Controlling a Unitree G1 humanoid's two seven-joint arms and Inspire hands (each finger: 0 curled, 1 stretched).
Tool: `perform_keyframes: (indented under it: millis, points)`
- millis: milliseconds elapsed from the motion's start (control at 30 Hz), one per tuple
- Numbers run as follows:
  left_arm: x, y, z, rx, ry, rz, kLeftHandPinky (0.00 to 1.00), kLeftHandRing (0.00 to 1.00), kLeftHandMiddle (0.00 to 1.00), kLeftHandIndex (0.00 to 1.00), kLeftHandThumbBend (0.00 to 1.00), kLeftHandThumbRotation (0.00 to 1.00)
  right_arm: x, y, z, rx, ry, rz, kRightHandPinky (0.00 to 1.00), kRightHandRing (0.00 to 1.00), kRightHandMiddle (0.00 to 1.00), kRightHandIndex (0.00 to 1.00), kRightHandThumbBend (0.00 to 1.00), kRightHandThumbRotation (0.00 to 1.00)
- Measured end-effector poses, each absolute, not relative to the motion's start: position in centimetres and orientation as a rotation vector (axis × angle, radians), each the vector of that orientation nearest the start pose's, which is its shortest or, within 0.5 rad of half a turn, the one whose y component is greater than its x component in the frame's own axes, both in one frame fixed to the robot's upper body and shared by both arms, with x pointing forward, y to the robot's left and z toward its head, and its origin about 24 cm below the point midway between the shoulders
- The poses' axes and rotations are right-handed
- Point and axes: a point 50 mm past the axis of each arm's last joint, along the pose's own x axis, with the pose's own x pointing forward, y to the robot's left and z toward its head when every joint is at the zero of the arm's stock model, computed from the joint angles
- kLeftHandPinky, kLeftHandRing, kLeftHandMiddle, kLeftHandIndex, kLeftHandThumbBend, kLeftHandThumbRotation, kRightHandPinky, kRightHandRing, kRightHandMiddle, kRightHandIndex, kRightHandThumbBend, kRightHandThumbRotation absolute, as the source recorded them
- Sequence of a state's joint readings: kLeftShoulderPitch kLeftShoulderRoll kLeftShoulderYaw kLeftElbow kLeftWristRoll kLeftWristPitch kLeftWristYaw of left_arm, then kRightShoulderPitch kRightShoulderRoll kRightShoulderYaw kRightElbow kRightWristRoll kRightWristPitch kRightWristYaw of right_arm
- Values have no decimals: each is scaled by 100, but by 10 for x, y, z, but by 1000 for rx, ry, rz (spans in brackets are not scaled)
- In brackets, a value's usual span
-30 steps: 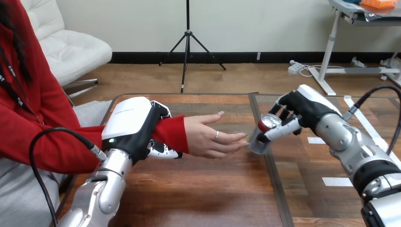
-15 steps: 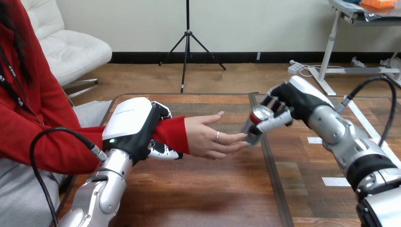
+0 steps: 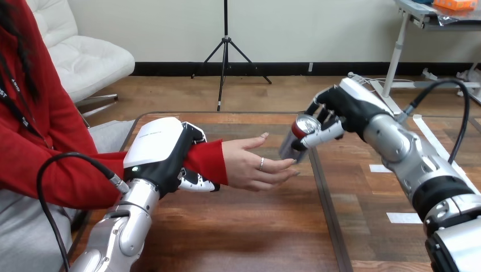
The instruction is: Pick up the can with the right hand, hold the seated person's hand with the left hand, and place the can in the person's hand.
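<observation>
The right hand grips the tilted can just above the fingertips of the person's hand. The left hand is curled round the person's wrist.

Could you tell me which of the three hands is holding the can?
The robot's right hand, curled round the can; its left hand grips the person's wrist, and the person's hand is open and empty.
</observation>
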State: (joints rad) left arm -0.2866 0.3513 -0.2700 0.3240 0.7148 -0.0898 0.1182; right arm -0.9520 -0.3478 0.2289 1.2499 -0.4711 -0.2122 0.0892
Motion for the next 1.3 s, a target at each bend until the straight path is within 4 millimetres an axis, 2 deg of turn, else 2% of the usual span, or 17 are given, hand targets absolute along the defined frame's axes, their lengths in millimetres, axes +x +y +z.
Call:
perform_keyframes:
  millis: [767,1300]
  points:
    - [301,156,45,1117,-143,-205,22,27,33,32,72,0,399,-174,101,-963,105,311,28,33,40,44,72,0]
    - [306,159,40,1127,-107,-207,24,29,34,32,65,0,401,-169,109,-968,82,332,29,35,41,45,72,0]
